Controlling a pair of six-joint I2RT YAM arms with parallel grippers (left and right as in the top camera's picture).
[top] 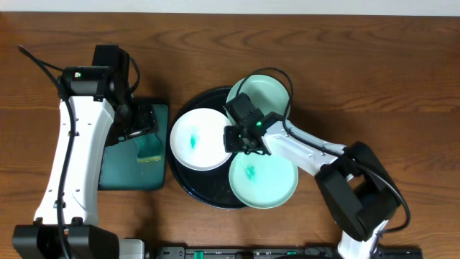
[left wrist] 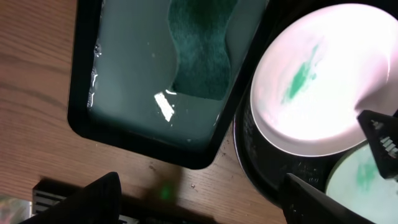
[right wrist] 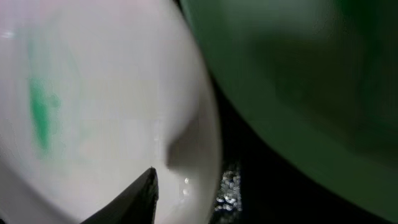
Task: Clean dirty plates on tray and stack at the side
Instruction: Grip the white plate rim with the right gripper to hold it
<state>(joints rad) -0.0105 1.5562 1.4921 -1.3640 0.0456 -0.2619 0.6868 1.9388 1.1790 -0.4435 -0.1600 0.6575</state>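
Observation:
On the round black tray (top: pixel 188 185) lie three plates. The white plate (top: pixel 198 140) on the left carries a teal smear. One mint green plate (top: pixel 262 93) sits at the back, and another (top: pixel 262 180) with a teal smear at the front right. My right gripper (top: pixel 241 140) is at the white plate's right rim. In the right wrist view one finger (right wrist: pixel 134 199) rests over the white plate (right wrist: pixel 93 93) just inside its rim, and the other finger is hidden. My left gripper (top: pixel 144 122) hangs open and empty over the sponge tray, its fingers wide apart (left wrist: pixel 199 186).
Left of the black tray is a rectangular dark-green tray (top: pixel 115 173) holding water and a green sponge (top: pixel 149 147). Bare wooden table surrounds both trays. The right arm's cable loops over the back mint plate.

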